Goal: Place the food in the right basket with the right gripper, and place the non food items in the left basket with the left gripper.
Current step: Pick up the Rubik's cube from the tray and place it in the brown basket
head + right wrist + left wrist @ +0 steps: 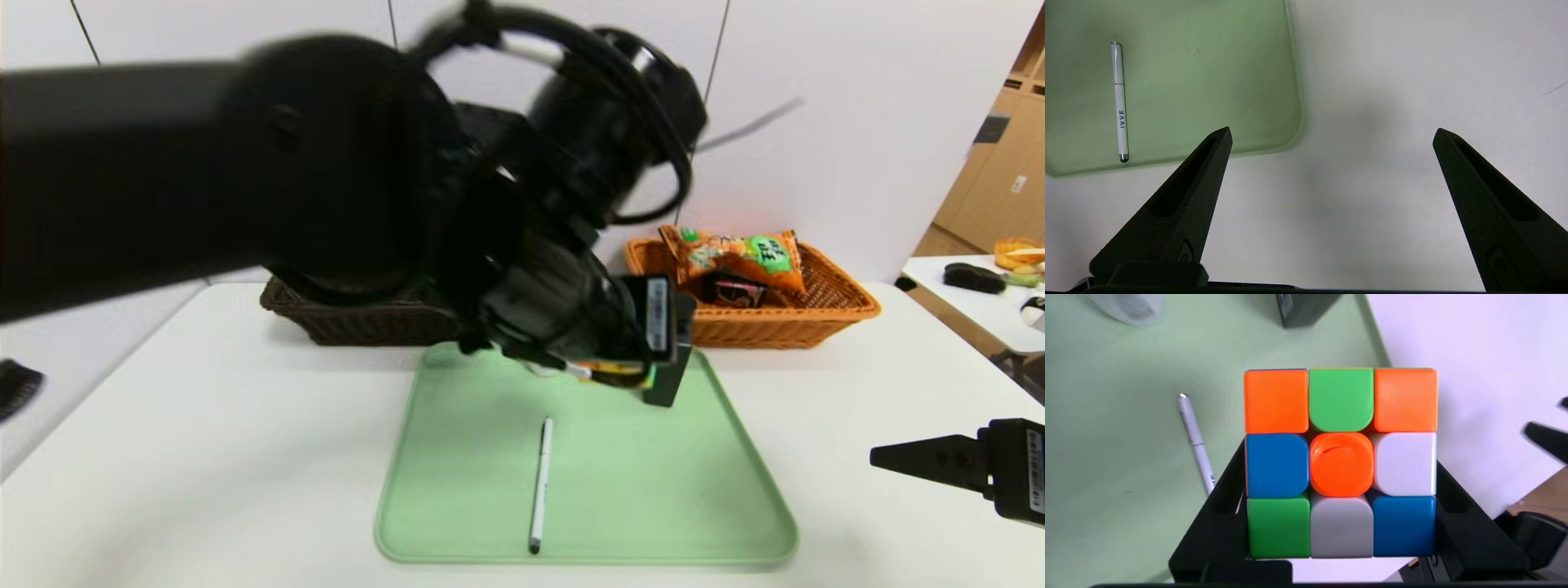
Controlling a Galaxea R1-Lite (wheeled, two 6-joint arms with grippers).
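puzzle cube (pixel 1341 463) clamped across opposite faces by left gripper (pixel 1341 522) | judged rigid, light, slick-faced | right gripper (pixel 1331 139) spread, empty, parked over table | pen (pixel 540 483) unclaimed on tray (pixel 694 523)

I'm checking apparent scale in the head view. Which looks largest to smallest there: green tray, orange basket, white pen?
1. green tray
2. orange basket, though it sits farther back, so it may only look smaller
3. white pen, clearly smallest
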